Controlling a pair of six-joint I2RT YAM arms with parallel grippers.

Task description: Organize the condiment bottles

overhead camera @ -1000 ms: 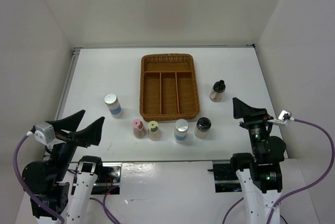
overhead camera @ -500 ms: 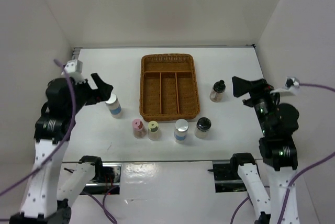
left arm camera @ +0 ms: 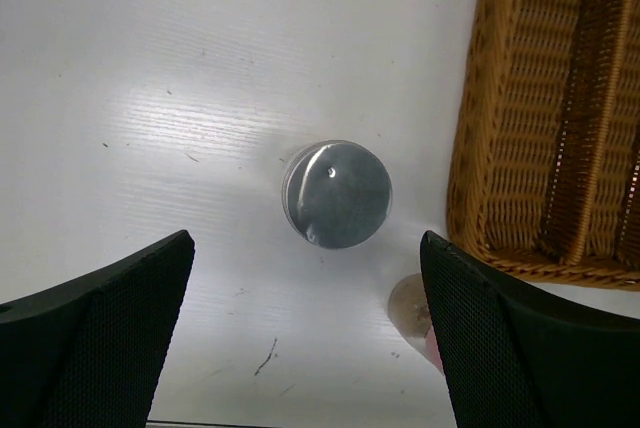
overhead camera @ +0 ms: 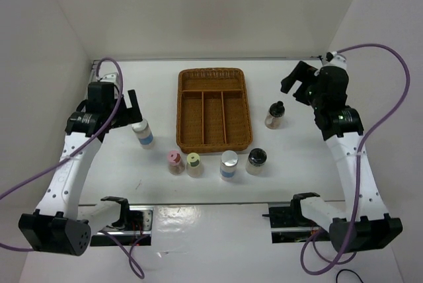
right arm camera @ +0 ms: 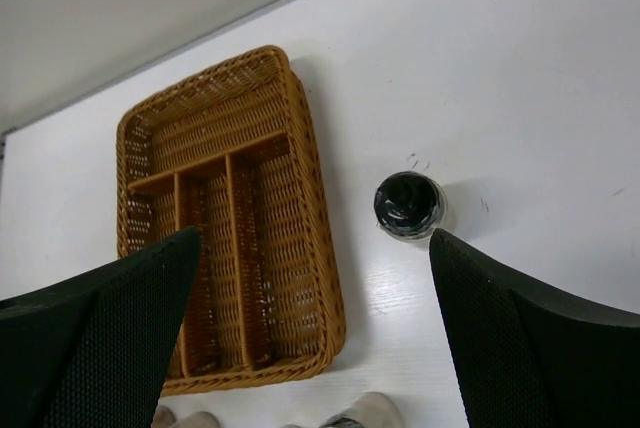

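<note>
Left gripper (left arm camera: 305, 246) and right gripper (right arm camera: 315, 238) stand apart. White shaker (left arm camera: 336, 194) seems light, rigid, slick; grasp its body.

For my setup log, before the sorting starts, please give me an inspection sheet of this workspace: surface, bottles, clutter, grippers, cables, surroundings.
Surface: white table, a few small dark scuffs.
Job's things: six bottles, all upright on the table, none in the wicker tray. The left white bottle stands left of the tray. In a row at its near edge: pink-capped bottle, yellow-green-capped bottle, second white bottle, black-topped bottle. The right black-topped bottle stands right of the tray.
Clutter: nothing seen.
Grippers: left gripper open, above the left white bottle. Right gripper open, above the right black-topped bottle; both hold nothing.
Cables: purple left cable and right cable hang clear of the bottles.
Surroundings: white walls on three sides.
</note>
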